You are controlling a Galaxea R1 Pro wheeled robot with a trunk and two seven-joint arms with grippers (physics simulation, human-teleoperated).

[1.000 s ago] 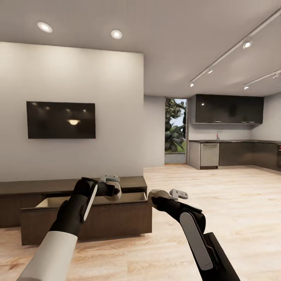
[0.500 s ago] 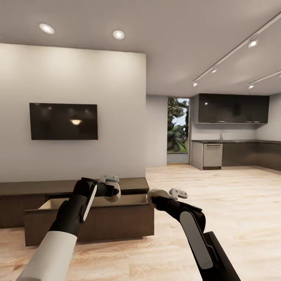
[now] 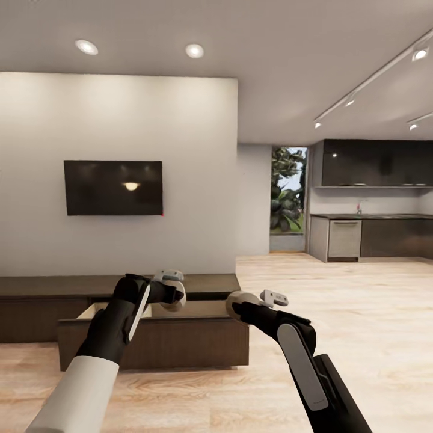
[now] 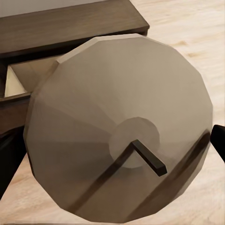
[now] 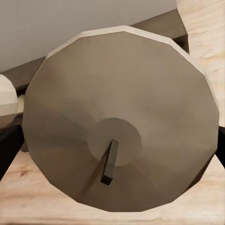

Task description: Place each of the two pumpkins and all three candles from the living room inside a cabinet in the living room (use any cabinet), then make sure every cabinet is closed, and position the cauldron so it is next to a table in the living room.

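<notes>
Candles fill both wrist views: a pale round candle (image 4: 117, 126) with a dark wick in the left gripper (image 3: 173, 296), another candle (image 5: 122, 126) in the right gripper (image 3: 243, 304). We judge each gripper closed on its candle, with the dark fingers showing on either side. In both wrist views the wick end faces the camera, so each candle's axis runs back along its gripper. In the head view we stand before the cabinet (image 3: 150, 343), whose long axis runs across the wall under the TV (image 3: 113, 187). Its drawer is pulled out toward us, its pale inside showing. The left candle hangs over the open drawer; the right one sits just off the drawer's right end. We judge the stowing step in hand: next, lower each candle into the drawer, release, then push it shut.
</notes>
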